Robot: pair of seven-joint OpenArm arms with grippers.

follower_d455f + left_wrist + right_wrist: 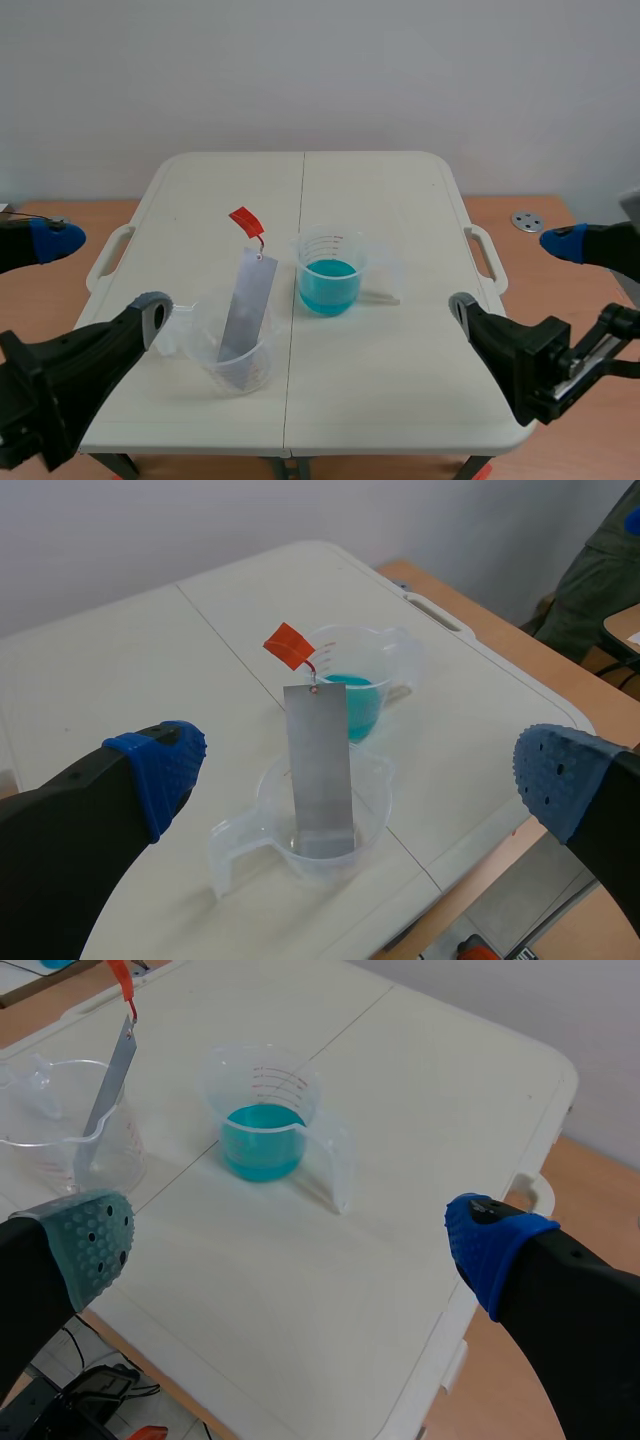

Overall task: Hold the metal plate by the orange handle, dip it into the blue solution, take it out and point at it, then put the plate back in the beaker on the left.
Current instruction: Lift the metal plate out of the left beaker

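Grasp pending: left pincer [102, 274], right pincer [512, 276] spread, empty; orange handle [245, 220] of metal plate [248, 300] to be pinched next

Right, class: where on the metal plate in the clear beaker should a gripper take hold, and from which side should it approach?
Grip the orange handle, probably from above. The metal plate leans in the clear beaker with its lower end inside, and the handle, at its top end, stands clear of the rim. The open left gripper is nearer.
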